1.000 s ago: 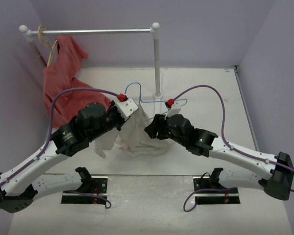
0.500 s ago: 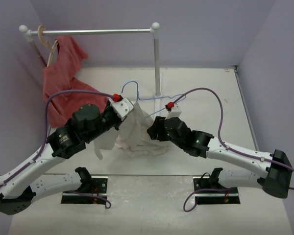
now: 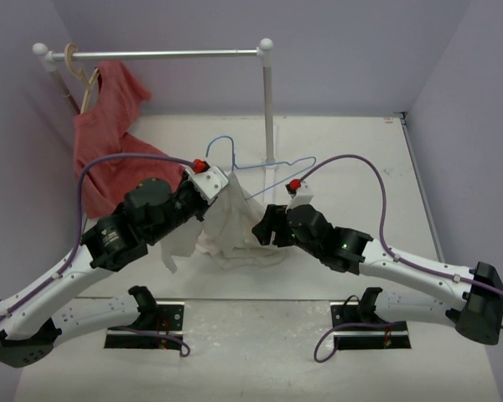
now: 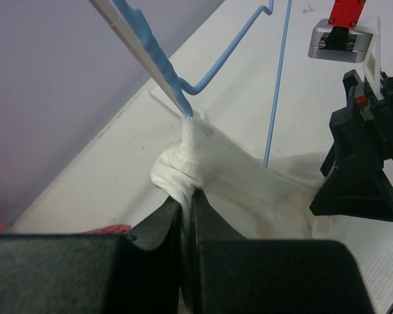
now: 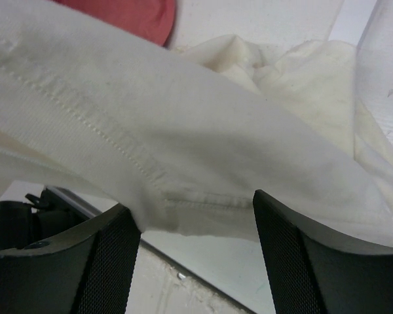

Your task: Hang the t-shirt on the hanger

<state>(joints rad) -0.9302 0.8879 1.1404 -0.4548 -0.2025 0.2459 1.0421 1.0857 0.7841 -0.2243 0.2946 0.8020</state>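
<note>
Left jaws pinch bunched t-shirt [image 4: 209, 163] | right jaws spread around its hem, not clamped | hanger [image 4: 155, 53] wire meets the bunch

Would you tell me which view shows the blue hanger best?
Top external: the hanger shows its hook and most of its triangle. Left wrist shows only close stretches of its neck and wires. Right wrist shows none of it.

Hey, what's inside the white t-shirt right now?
One arm of the light-blue hanger enters the t-shirt beside the pinch of the left gripper. Its upper wires are outside. How far in it reaches is covered by cloth.
</note>
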